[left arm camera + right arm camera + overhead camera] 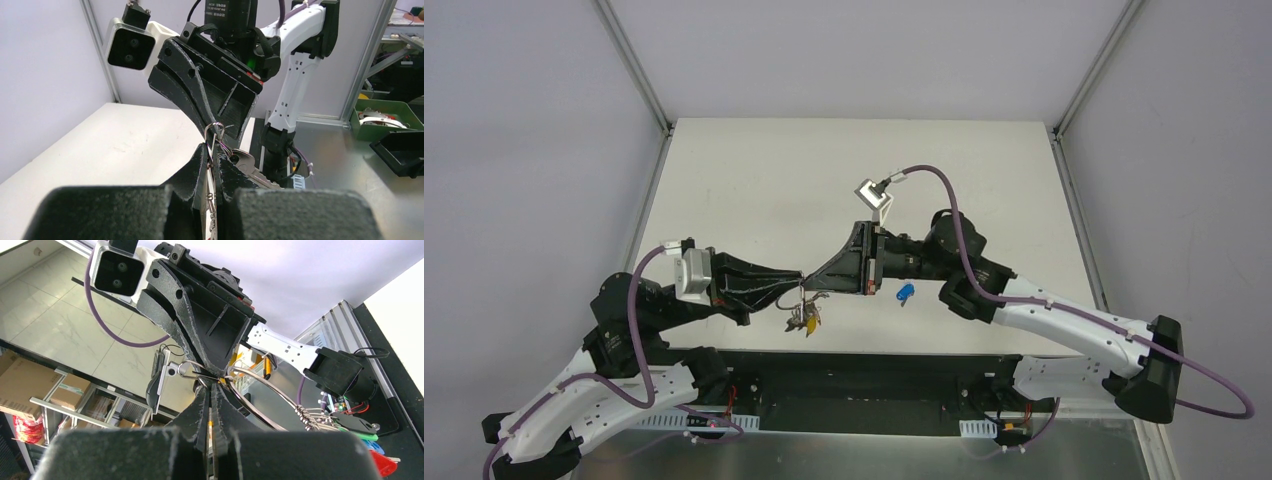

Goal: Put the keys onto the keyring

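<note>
RISK: keyring [260, 395] may twist free if either arm tugs, as it is held only at the tips | FINGERS: left gripper [792, 283] pinches the ring; right gripper [816, 283] is pressed shut against it, its hold hidden | KEYS: blue-capped key [905, 293] lies loose behind the right fingertips, apart from the ring; black-headed key not made out

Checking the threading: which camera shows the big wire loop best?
Right wrist: the wire loop arcs clearly toward its capped keys. Top external shows just a tiny dangling bundle; left wrist hardly shows it.
</note>
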